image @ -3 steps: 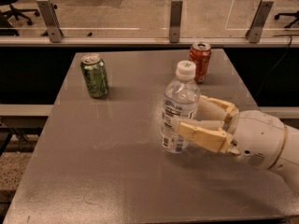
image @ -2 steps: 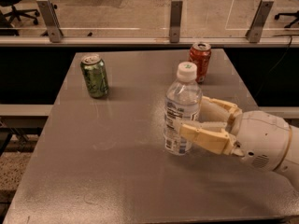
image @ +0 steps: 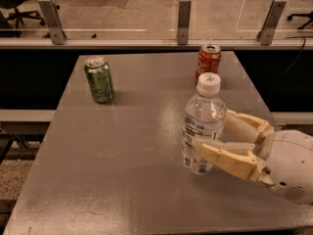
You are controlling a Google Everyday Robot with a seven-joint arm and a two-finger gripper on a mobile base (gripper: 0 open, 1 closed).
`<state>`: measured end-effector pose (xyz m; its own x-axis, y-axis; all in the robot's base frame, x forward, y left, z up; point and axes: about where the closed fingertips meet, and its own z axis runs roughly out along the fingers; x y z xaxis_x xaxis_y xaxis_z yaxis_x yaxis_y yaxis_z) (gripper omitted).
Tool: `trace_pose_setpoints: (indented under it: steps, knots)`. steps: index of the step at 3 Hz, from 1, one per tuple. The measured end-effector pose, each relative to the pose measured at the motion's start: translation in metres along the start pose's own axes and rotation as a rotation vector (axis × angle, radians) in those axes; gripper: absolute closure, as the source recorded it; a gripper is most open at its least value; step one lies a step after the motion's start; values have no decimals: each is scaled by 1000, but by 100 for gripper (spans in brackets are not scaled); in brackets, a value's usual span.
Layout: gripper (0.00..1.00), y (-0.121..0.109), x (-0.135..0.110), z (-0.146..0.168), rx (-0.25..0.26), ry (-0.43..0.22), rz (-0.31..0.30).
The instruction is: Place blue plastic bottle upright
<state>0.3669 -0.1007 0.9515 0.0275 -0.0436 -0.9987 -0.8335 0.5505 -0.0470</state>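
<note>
Pincer point(image: 209, 132) around upright blue plastic bottle point(image: 203, 109)

blue plastic bottle point(image: 203, 112), clasped in pincer point(image: 211, 130), both shifted right and nearer

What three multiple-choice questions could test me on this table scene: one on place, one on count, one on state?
1. Where is the gripper?
A. at the blue plastic bottle, on the right side of the table
B. under the table
C. far from the bottle

2. How many cans stand on the table?
A. one
B. two
C. four

3. How is the bottle?
A. lying down
B. upright
C. upside down

Answers: 1 A, it reaches in from the right at the bottle; 2 B, a green can and a red can; 3 B, cap up, base above the table.
</note>
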Motion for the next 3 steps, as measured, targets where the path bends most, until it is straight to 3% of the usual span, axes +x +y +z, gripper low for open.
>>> trace_pose_setpoints:
  steps: [3]
  knots:
    - [100, 20, 6, -42, 100, -42, -74]
